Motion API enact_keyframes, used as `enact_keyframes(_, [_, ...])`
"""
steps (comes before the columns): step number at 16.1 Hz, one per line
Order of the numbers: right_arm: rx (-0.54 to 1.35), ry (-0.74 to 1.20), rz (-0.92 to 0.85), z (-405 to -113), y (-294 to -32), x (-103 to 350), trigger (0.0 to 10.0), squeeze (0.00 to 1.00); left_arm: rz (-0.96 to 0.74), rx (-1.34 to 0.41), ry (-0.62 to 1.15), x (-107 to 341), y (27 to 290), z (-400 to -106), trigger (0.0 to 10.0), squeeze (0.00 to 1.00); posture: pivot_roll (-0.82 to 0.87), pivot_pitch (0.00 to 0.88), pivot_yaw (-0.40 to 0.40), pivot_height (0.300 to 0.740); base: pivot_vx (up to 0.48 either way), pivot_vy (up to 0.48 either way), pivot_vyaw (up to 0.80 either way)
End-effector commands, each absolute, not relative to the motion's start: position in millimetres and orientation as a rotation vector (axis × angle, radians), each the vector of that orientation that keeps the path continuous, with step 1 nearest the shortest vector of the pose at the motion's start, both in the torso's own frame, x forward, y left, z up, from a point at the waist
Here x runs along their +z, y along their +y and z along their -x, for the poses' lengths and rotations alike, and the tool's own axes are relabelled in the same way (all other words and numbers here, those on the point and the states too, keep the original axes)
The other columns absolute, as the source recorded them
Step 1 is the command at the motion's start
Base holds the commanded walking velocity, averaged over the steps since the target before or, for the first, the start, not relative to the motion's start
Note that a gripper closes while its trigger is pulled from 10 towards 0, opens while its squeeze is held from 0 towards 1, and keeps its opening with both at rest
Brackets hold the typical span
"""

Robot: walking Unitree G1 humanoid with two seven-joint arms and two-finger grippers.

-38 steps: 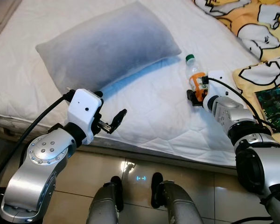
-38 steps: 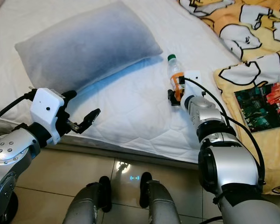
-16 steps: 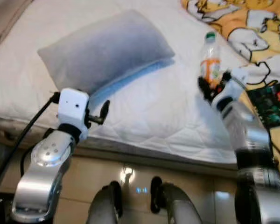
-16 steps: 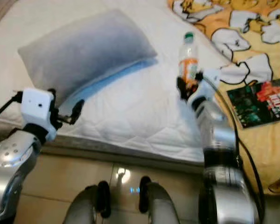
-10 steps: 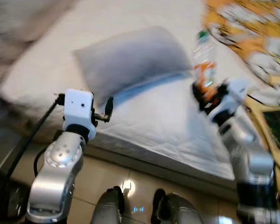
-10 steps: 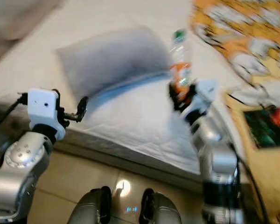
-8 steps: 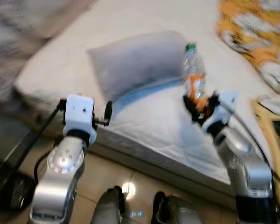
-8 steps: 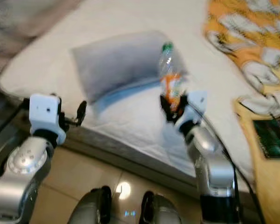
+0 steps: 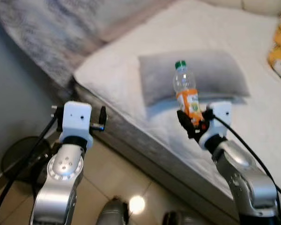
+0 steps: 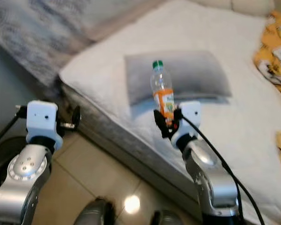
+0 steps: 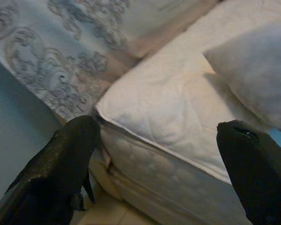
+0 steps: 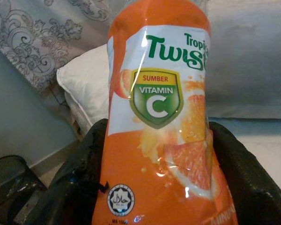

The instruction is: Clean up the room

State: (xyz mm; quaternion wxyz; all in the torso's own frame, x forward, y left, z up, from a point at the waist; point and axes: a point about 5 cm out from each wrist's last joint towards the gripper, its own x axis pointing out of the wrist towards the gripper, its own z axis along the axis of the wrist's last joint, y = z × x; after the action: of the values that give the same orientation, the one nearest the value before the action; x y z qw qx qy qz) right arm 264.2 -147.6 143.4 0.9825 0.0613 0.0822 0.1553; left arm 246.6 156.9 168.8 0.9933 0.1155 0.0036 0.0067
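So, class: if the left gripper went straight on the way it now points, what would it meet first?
Most likely the corner of the mattress, which lies between the open fingers of the left gripper; the pillow lies further off to one side. Depth is hard to judge.

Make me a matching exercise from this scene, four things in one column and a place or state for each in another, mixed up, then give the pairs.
Things:
1. clear plastic bottle with orange label and green cap
2. grey rectangular pillow
3. left pincer
4. round black bin

Places or states:
A. open, holding nothing
B. on the floor beside the white quilted mattress
C. upright, gripped by the right pincer
D. lying on the mattress

Pairs: 1-C, 2-D, 3-A, 4-B
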Motion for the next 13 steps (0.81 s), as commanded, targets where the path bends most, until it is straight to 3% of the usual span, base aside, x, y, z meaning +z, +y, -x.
enact_keyframes(1, [0.325, 0.172, -0.122, -261.4, -145.6, 144.1, 10.0, 0.0, -0.229, 0.024, 0.016, 165.6, 159.9, -246.1, 10.0, 0.3, -0.01, 0.093, 0.021, 0.74, 0.0, 0.0, 0.8])
enact_keyframes(4, [0.317, 0.19, -0.118, -260.9, -146.2, 142.0, 10.0, 0.0, -0.208, 0.024, 0.001, 166.2, 161.1, -248.2, 10.0, 0.3, -0.02, 0.081, 0.033, 0.74, 0.082, 0.0, 0.8])
enact_keyframes(10, [0.338, 0.231, -0.076, -261.3, -140.1, 134.1, 10.0, 0.0, -0.196, 0.047, 0.007, 164.1, 166.4, -249.5, 10.0, 0.31, 0.0, 0.079, 0.024, 0.74, 0.356, 0.0, 0.8])
enact_keyframes(13, [0.353, 0.232, -0.058, -261.4, -138.1, 132.8, 10.0, 0.0, -0.189, 0.064, 0.009, 163.4, 168.9, -248.9, 10.0, 0.31, 0.0, 0.081, 0.018, 0.74, 0.356, 0.0, 0.14])
